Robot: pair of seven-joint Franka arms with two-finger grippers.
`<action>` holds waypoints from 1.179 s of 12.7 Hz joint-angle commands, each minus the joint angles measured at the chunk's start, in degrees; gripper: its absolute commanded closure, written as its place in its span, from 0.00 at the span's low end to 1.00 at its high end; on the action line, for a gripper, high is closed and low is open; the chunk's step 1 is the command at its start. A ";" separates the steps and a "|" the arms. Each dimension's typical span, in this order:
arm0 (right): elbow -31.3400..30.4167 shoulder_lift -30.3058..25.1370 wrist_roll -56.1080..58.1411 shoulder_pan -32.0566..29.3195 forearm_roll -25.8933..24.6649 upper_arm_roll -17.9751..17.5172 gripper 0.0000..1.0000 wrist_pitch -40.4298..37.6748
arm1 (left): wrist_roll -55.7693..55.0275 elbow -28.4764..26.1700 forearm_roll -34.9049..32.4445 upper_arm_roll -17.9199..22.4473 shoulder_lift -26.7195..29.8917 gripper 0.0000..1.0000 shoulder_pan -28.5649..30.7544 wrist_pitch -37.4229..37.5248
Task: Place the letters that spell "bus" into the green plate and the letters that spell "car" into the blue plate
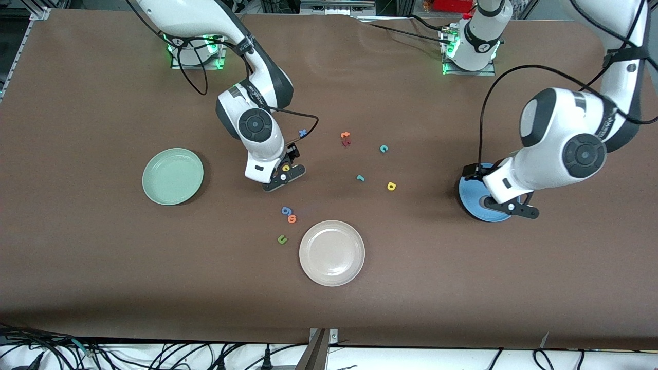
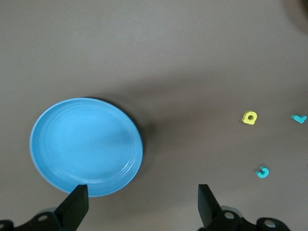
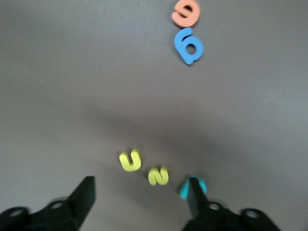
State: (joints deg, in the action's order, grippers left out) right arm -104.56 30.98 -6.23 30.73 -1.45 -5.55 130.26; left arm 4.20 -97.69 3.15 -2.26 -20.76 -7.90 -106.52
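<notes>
The right gripper sits low at the table's middle with its fingers spread apart around the yellow u and yellow s, the teal b below one finger (nothing is clamped). The green plate lies bare at about nine o'clock from that gripper. The left gripper waits over the blue plate, fingers wide apart, while the teal c, teal r and yellow a lie on the table around its nine o'clock.

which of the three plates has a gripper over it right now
The blue plate, at the left arm's end: the left gripper hangs over it. The green plate and beige plate have none.
</notes>
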 commanded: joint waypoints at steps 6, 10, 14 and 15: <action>-2.93 3.56 4.56 2.05 -1.01 0.36 0.55 7.45 | 2.65 -8.79 2.39 0.67 -1.92 0.00 -3.87 -21.55; -2.84 4.52 4.56 2.23 -1.01 0.36 0.55 8.08 | 1.95 -11.22 0.99 0.76 -5.68 0.01 -10.35 -31.55; -2.84 4.97 4.74 2.40 -1.01 0.36 0.94 8.87 | 0.46 -9.45 -2.53 0.85 -10.08 0.04 -14.68 -33.82; -2.67 4.62 5.52 2.40 -1.01 0.36 1.00 8.52 | 0.20 -9.45 -2.53 0.94 -11.13 0.07 -15.29 -34.53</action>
State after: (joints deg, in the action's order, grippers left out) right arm -107.13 35.31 -1.80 32.46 -1.74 -5.47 137.88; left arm 4.93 -109.03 2.29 -2.31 -29.38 -22.10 -139.86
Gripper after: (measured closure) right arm 0.740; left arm 0.031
